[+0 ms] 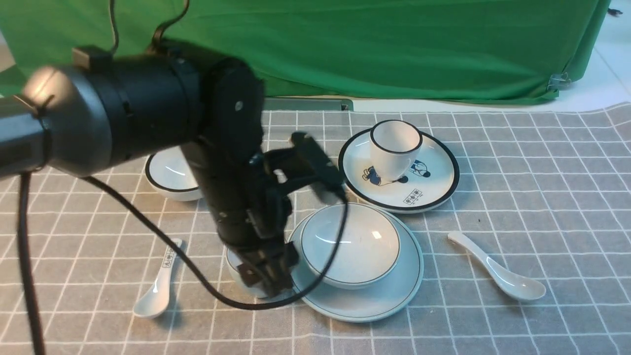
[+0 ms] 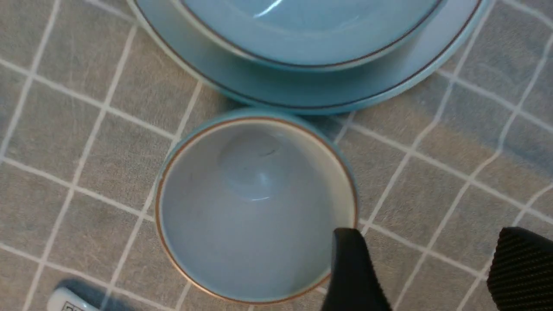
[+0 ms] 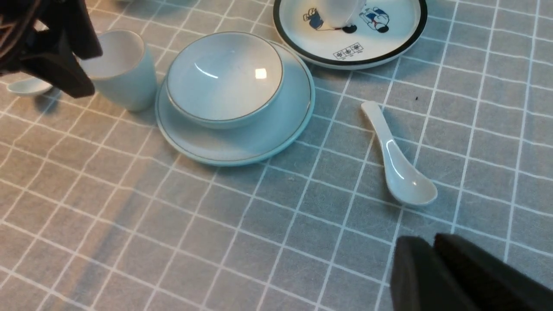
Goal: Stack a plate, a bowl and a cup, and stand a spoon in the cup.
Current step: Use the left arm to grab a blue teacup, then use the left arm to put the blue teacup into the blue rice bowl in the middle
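The bowl (image 1: 350, 246) sits in the plate (image 1: 389, 296) near the middle of the checked cloth. The cup (image 1: 235, 270) stands upright on the cloth, touching the plate's left rim, largely hidden by my left gripper (image 1: 266, 276). From the left wrist, the cup (image 2: 255, 207) is empty. My left gripper (image 2: 430, 242) is open, one finger (image 2: 350, 268) over the cup's rim and only cloth between the jaws. The spoon (image 1: 498, 268) lies right of the plate. My right gripper (image 3: 425, 242) is shut and empty, held high, away from the spoon (image 3: 395, 160).
A black-rimmed cartoon plate (image 1: 434, 190) carries a black-rimmed cup (image 1: 394, 148) behind the stack. A black-rimmed bowl (image 1: 170, 172) sits at the back left. A spoon with printed characters (image 1: 157, 286) lies at the front left. A green backdrop closes the far side.
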